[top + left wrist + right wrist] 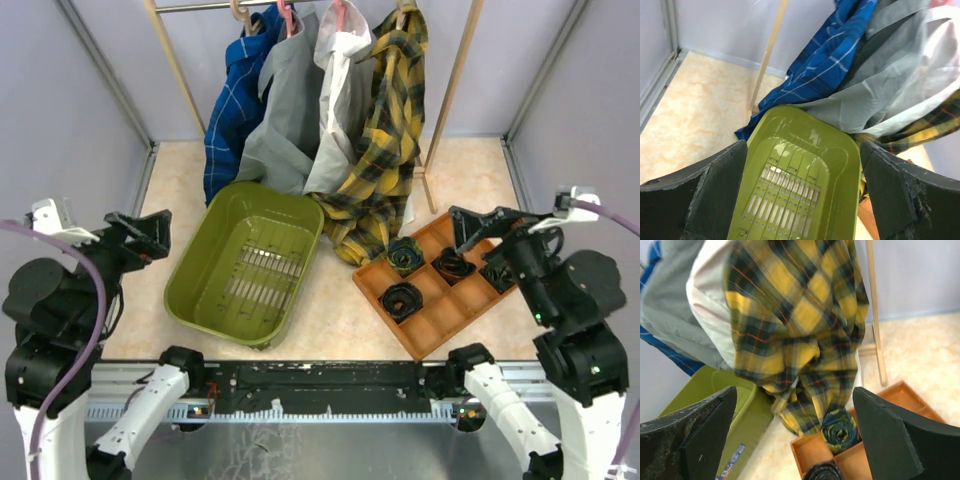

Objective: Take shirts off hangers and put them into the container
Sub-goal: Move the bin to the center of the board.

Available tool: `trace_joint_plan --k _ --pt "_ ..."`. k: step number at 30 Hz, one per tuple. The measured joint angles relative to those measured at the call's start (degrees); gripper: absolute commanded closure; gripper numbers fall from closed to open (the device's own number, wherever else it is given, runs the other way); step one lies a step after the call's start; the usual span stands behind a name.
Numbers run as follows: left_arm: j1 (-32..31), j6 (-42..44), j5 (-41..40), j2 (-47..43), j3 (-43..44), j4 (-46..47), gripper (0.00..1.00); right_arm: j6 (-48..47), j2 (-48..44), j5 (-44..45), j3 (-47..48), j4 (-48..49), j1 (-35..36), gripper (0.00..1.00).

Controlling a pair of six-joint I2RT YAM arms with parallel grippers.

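Several shirts hang from the rail at the back: a blue checked one (pixel 232 95), a grey one (pixel 283 105), a white one (pixel 335 110) and a yellow-and-black plaid one (pixel 390 130). Pink hangers (pixel 288 14) and pale hangers (pixel 240 12) hold them by their hooks. The olive-green container (pixel 200 290) stands empty on the table below the shirts, and its slotted bottom (pixel 785 195) shows in the lower middle of the left wrist view. My left gripper (pixel 150 232) is open at the left, apart from the container. My right gripper (pixel 480 228) is open above the orange tray, facing the plaid shirt (pixel 795 320).
An orange divided tray (pixel 440 310) with dark rolled parts sits at the front right, the plaid shirt's hem touching its far corner. Slanted wooden rack poles (pixel 455 85) stand on both sides of the shirts. Grey walls enclose the table.
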Motion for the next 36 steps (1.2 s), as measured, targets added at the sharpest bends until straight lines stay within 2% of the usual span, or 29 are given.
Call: trace_joint_plan --k 7,11,14,19,22,25,28,32,34,36 --pt "5.42 -1.51 1.81 0.85 -5.88 0.24 0.01 4.46 0.96 -6.4 -9.6 0.7 -5.07 0.01" --pt "7.48 -2.38 3.82 0.74 -9.07 0.83 0.01 6.32 1.49 -14.88 -15.04 2.64 -6.91 0.01" --pt "8.5 -3.45 6.99 0.09 -11.43 1.38 0.01 11.52 1.55 -24.11 -21.84 8.81 -7.87 0.01" --pt "9.53 -7.78 17.03 -3.26 -16.59 4.0 0.01 27.45 1.68 -36.54 -38.95 25.07 -8.68 0.01" --pt "9.84 -11.21 26.01 -5.42 -20.68 6.73 0.01 30.27 3.45 -39.67 -42.86 24.79 -7.69 0.01" --pt "9.94 -13.16 35.23 -5.05 -23.71 8.31 0.01 29.4 5.29 -38.8 -42.42 22.01 -3.8 0.01" --pt "9.99 -13.46 41.13 -3.54 -25.22 8.04 0.01 29.11 7.89 -36.28 -42.12 21.22 3.04 0.01" --pt "10.16 -12.79 43.28 -1.95 -25.33 6.69 0.01 29.42 14.53 -29.14 -41.2 22.27 18.05 0.01" --pt "10.16 -12.2 43.39 -1.51 -25.0 5.64 0.01 30.34 20.31 -24.04 -40.28 25.24 25.92 0.01" --pt "10.19 -11.3 42.93 -0.81 -23.89 3.98 0.01 31.65 25.33 -20.44 -39.82 29.35 30.95 0.01"
